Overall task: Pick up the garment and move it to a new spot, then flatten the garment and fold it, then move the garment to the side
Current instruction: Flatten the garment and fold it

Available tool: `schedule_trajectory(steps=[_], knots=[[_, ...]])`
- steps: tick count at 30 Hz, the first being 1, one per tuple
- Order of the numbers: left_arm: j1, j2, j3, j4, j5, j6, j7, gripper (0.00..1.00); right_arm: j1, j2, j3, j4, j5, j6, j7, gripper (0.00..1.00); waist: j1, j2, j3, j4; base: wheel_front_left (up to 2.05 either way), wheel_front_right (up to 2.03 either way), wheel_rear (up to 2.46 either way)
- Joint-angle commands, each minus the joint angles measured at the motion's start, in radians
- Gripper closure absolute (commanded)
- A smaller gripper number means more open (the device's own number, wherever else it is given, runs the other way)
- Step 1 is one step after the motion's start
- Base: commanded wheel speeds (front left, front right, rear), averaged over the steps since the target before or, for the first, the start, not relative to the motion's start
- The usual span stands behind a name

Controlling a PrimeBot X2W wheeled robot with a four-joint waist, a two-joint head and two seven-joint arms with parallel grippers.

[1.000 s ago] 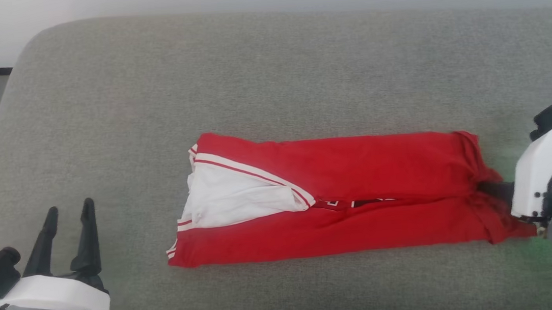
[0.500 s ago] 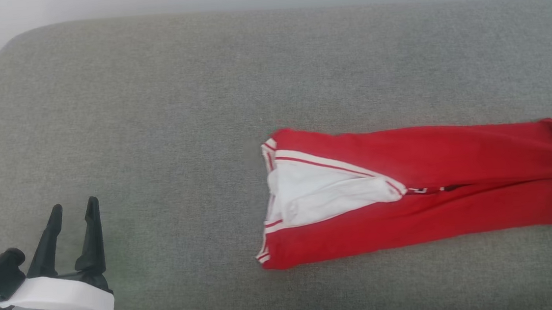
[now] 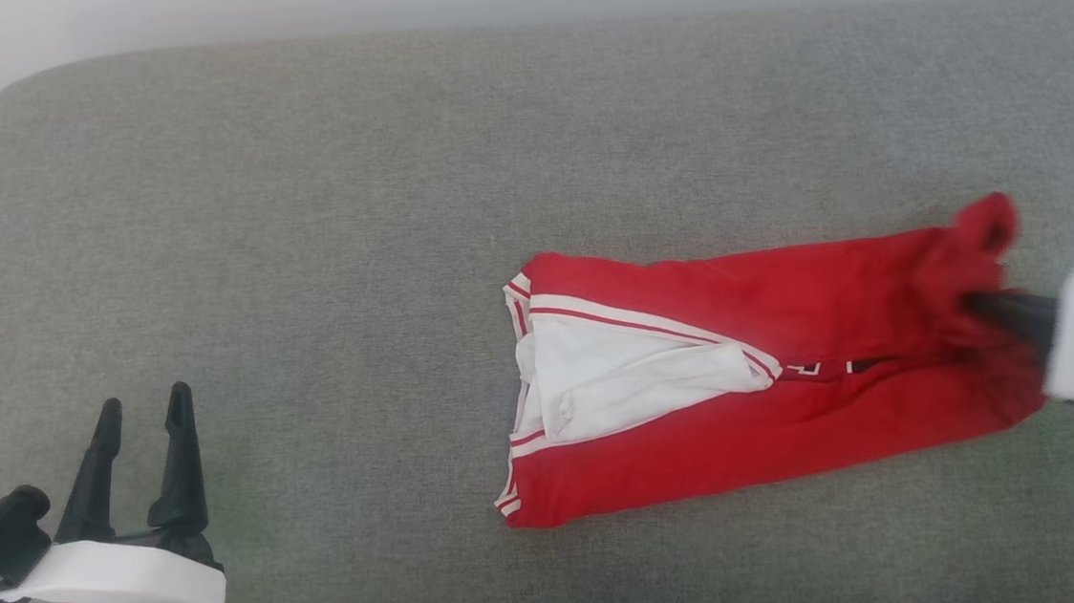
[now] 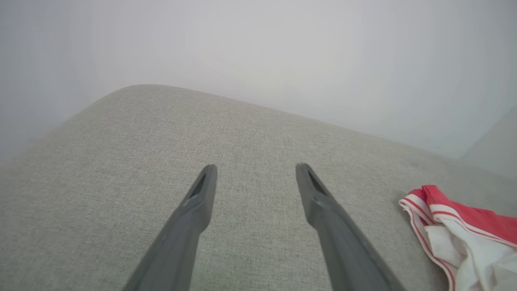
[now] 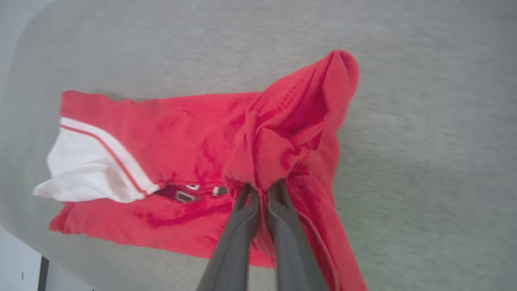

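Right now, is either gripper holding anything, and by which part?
The right gripper pinches the bright red thin-fabric shirt by its bunched red end, opposite the white sleeves. The left gripper is open and empty.

The right gripper (image 3: 978,305) had its fingertips buried in the bunched end of the garment (image 3: 834,302), its pale housing at 3 o'clock in the head view blurred and cut by the edge. In the left wrist view the garment ran off the frame at 4 o'clock. The white print (image 5: 185,197) in its fold was too small and blurred to read.
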Motion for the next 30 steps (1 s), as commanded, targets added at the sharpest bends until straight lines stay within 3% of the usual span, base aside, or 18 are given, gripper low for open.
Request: schedule_trajectory(steps=[1, 9, 17, 26, 27, 28, 30], knots=[[0.007, -0.007, -0.002, 0.003, 0.018, -0.004, -0.004, 0.0, 0.013, 0.03, 0.044, -0.059, 0.003, 0.0, 0.011, 1.0, 0.0, -0.0001, -0.005, 0.006, 0.0, 0.0, 0.0], [-0.024, -0.021, -0.034, 0.023, 0.021, -0.016, -0.004, 0.0, -0.042, 0.115, 0.22, -0.125, 0.011, 0.0, 0.017, 1.0, 0.0, -0.0001, -0.016, 0.049, 0.0, 0.0, 0.0], [-0.06, -0.041, -0.071, 0.059, 0.025, -0.027, -0.002, 0.0, -0.127, 0.179, 0.411, -0.018, 0.025, 0.0, -0.034, 1.0, 0.0, -0.0001, -0.027, 0.123, 0.0, 0.0, 0.0], [-0.085, -0.052, -0.085, 0.095, 0.024, -0.038, -0.003, 0.0, -0.2, 0.19, 0.561, 0.126, 0.043, 0.0, -0.129, 0.97, 0.0, -0.0001, -0.028, 0.17, 0.0, 0.0, 0.0], [-0.087, -0.054, -0.085, 0.098, 0.026, -0.039, -0.003, 0.0, -0.208, 0.188, 0.57, 0.14, 0.048, 0.0, -0.141, 0.63, 0.0, -0.0001, -0.029, 0.171, 0.0, 0.0, 0.0], [-0.088, -0.056, -0.084, 0.1, 0.025, -0.041, -0.003, 0.0, -0.214, 0.185, 0.582, 0.152, 0.048, 0.0, -0.151, 0.0, 0.0, -0.0001, -0.031, 0.171, 0.0, 0.0, 0.0], [-0.087, -0.055, -0.078, 0.105, 0.024, -0.042, -0.003, 0.0, -0.225, 0.183, 0.599, 0.168, 0.061, 0.0, -0.171, 0.0, 0.0, -0.0001, -0.035, 0.165, 0.0, 0.0, 0.0]])
